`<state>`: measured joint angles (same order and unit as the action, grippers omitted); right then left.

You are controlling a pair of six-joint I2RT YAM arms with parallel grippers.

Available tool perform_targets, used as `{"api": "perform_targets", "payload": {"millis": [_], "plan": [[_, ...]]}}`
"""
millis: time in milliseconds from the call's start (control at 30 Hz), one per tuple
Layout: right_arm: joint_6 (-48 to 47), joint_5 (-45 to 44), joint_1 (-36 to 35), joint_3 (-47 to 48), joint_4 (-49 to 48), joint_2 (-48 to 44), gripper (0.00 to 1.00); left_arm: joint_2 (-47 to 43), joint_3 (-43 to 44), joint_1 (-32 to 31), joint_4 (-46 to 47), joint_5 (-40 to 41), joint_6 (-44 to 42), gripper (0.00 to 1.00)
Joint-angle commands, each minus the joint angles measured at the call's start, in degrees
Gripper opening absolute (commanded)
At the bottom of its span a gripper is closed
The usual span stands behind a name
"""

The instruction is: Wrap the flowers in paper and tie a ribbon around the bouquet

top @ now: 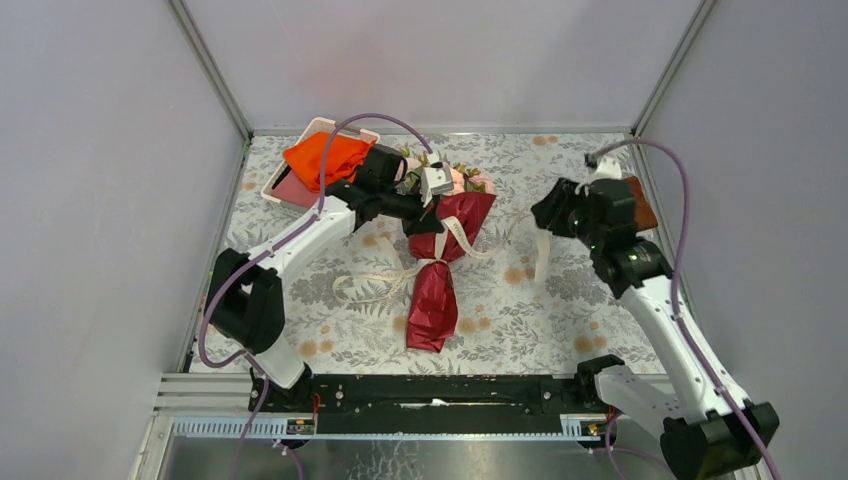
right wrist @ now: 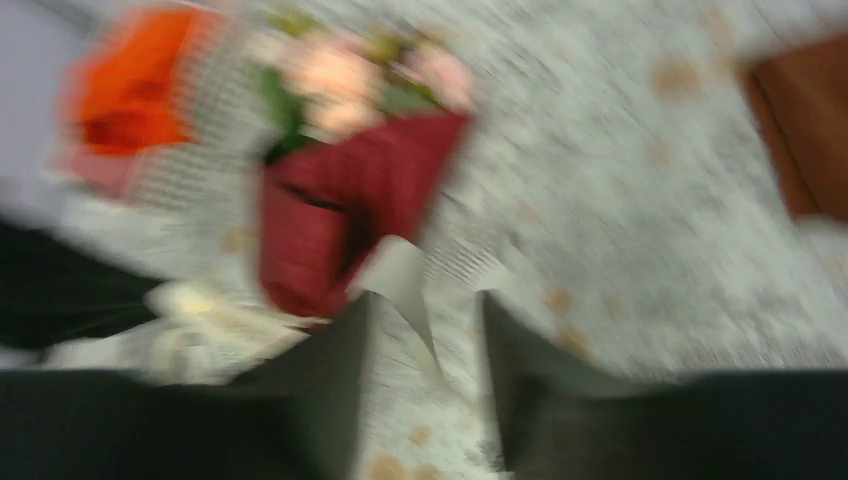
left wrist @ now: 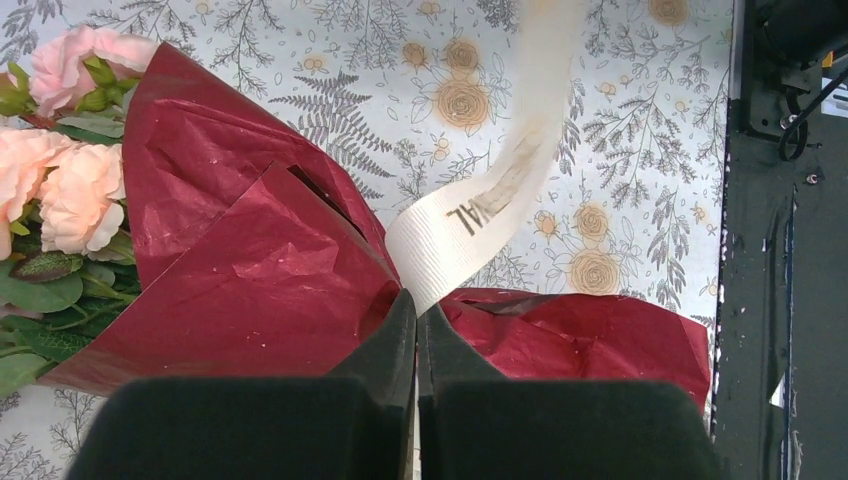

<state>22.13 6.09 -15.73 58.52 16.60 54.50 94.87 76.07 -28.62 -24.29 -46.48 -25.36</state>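
The bouquet lies mid-table: pink flowers (top: 462, 181) at the far end, dark red paper (top: 435, 295) cone pointing toward me. The cream ribbon (top: 372, 284) is tied at its waist with loops trailing left. In the left wrist view my left gripper (left wrist: 416, 300) is shut on a ribbon (left wrist: 470, 215) strand just above the paper (left wrist: 250, 260), beside the flowers (left wrist: 70, 190). In the blurred right wrist view my right gripper (right wrist: 428, 300) has its jaws apart, and a ribbon (right wrist: 405, 272) strand lies loose between them. From above, that strand dangles under the right gripper (top: 545, 228).
An orange cloth (top: 325, 158) sits in a pink tray (top: 275, 190) at the back left, close behind the left arm. A brown cloth (top: 641, 205) lies by the right wall. A black rail (top: 440, 392) runs along the near edge.
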Motion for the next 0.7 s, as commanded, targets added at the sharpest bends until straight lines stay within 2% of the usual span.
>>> {"api": "perform_targets", "payload": {"millis": [0, 33, 100, 133, 200, 267, 300, 400, 500, 667], "plan": [[1.26, -21.53, 0.37, -8.01, 12.50, 4.42, 0.79, -2.19, -0.96, 0.42, 4.59, -0.56, 1.43, 0.00], [0.92, -22.99, 0.35, -8.39, 14.12, 6.28, 0.97, -2.17, -1.29, 0.41, 4.73, -1.10, 1.33, 0.00], [-1.97, -21.41, 0.15, -6.94, 16.34, 9.23, 1.00, -1.98, -1.80, 0.28, 4.70, -1.94, 1.18, 0.00], [-4.81, -16.35, -0.57, -6.36, 14.87, 9.60, 1.00, -1.79, -1.76, 0.05, 4.71, -1.96, 1.14, 0.00], [-10.13, -1.38, -4.86, -7.80, 5.94, 7.33, 0.98, -1.49, -1.81, -0.24, 4.77, -1.71, 1.29, 0.00], [-13.46, 12.95, -10.00, -13.70, -9.75, 3.12, 0.95, -1.27, -1.92, -0.35, 4.86, -1.51, 1.58, 0.00], [-13.44, 15.97, -11.95, -17.61, -19.84, 1.32, 0.95, -1.12, -2.02, -0.46, 4.99, -1.43, 1.77, 0.00], [-11.16, 19.85, -13.53, -27.00, -42.59, 1.95, 0.91, -1.13, -2.48, -0.71, 5.06, -1.05, 1.81, 0.00], [-9.45, 21.27, -13.95, -27.46, -50.51, 8.17, 0.84, -1.03, -2.60, -0.86, 5.06, -0.82, 1.80, 0.00], [-7.39, 22.99, -15.68, -25.34, -59.86, 18.50, 0.82, -0.65, -2.61, -1.25, 5.06, -0.73, 2.07, 0.00]]}}
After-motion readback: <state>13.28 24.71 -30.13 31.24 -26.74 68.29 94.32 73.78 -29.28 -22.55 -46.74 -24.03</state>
